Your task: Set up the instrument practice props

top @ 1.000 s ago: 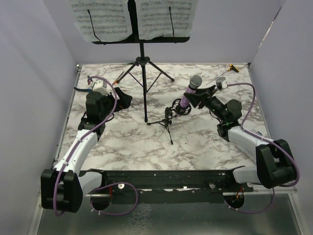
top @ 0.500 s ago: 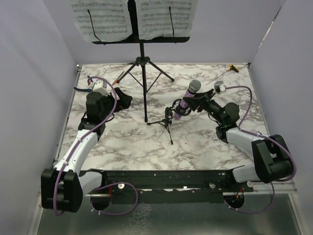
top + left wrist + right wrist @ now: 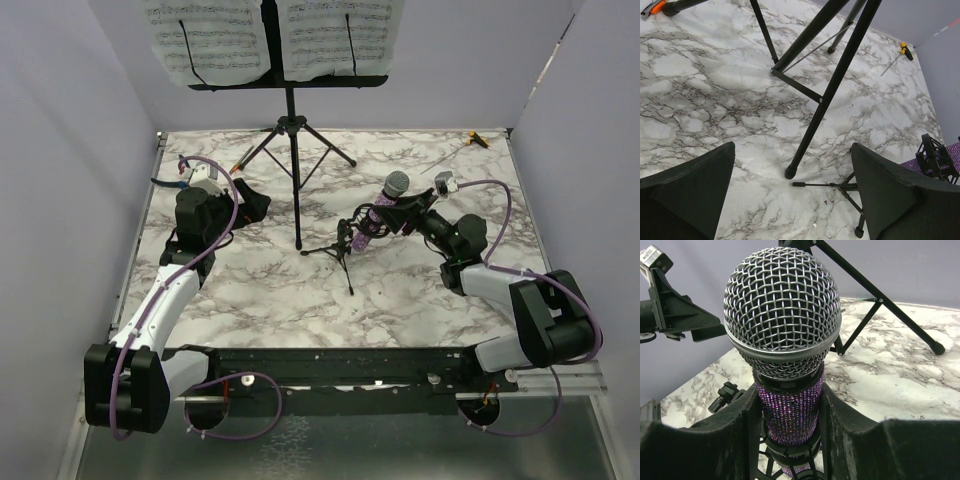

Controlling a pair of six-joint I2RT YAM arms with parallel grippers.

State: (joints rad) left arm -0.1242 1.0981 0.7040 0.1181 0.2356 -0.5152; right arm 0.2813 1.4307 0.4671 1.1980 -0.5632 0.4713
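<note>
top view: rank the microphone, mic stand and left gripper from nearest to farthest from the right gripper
1. Microphone: clamped in the right gripper itself.
2. Mic stand: just to its left, mid-table.
3. Left gripper: across the table on the left side, open.

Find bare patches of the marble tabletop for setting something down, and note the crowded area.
Bare: the near tabletop strip between left arm and right arm, before the mic stand; also far right, near the yellow-handled tool. Crowded: centre, around the music stand legs, mic stand and microphone.
</note>
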